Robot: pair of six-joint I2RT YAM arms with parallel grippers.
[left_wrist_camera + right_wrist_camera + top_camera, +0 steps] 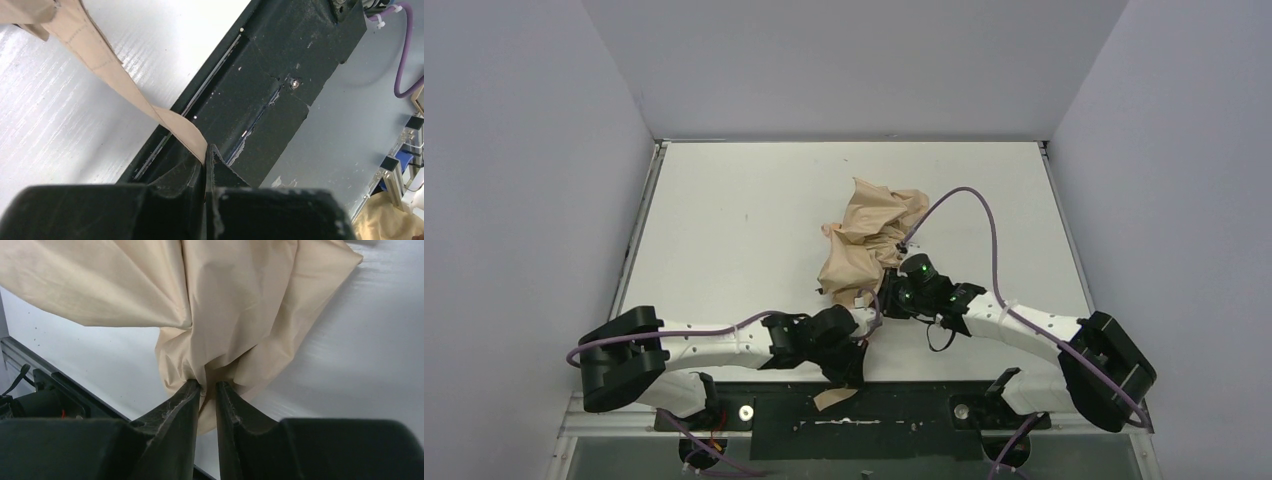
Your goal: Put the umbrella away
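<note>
The umbrella lies as a crumpled heap of beige-tan fabric on the white table, just beyond both grippers. Its tan strap runs from the upper left of the left wrist view down into my left gripper, which is shut on the strap's end over the black front rail. In the top view the left gripper sits at the table's near edge. My right gripper has its fingers pinched on a gathered bunch of the umbrella fabric at the heap's near side. Shaft and handle are hidden.
A black rail runs along the table's near edge, with grey metal framing beyond it. A purple cable arcs over the table from the right arm. Grey walls enclose the table at left, right and back.
</note>
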